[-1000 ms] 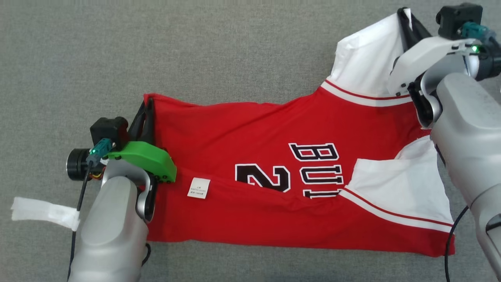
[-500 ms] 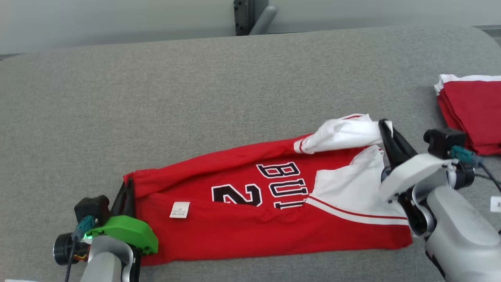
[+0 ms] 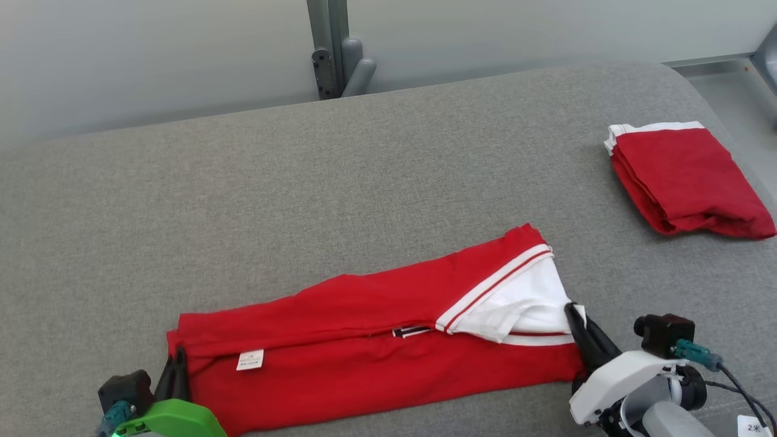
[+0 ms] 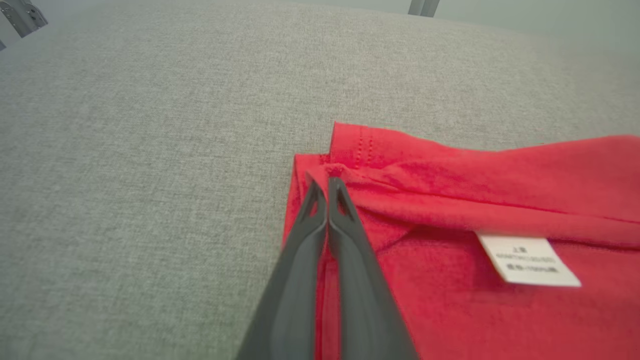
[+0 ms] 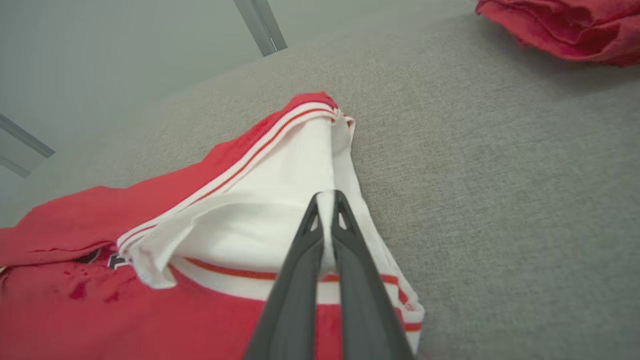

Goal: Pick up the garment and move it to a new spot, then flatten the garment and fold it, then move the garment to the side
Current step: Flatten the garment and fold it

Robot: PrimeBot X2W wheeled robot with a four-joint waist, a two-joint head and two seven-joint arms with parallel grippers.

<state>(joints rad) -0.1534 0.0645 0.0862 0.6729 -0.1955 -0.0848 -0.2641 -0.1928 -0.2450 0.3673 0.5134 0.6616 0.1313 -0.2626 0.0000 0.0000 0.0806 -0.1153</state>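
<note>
The garment [image 3: 376, 352], a red jersey with white sleeves, lies near us on the grey surface [image 3: 364, 182] as a long, narrow band running left to right, its far half laid over its near half so that only a sliver of black lettering peeps out at the seam. We see a small white label [image 3: 250, 359] on the near layer towards the left end and a white sleeve [image 3: 516, 303] bunched and partly turned over at the right end. Our left end effector [image 3: 180, 357] is clenched at the left corner, and in the left wrist view its tips sit on the doubled red hem, apparently pinching it. Our right end effector [image 3: 572, 311] is clenched on the sleeve's white edge, with cloth visible between its fingers in the right wrist view. We judge the garment already moved, spread and given a lengthwise fold. What is left, as we read it, is to let go of this fold, tidy the rumpled sleeve, fold the band across its length into a compact packet, and carry it aside. A second red garment [image 3: 686, 182], already folded, rests well apart at the far right and suggests where ours may go. Beyond the far edge stands a grey metal post [image 3: 331, 48].
</note>
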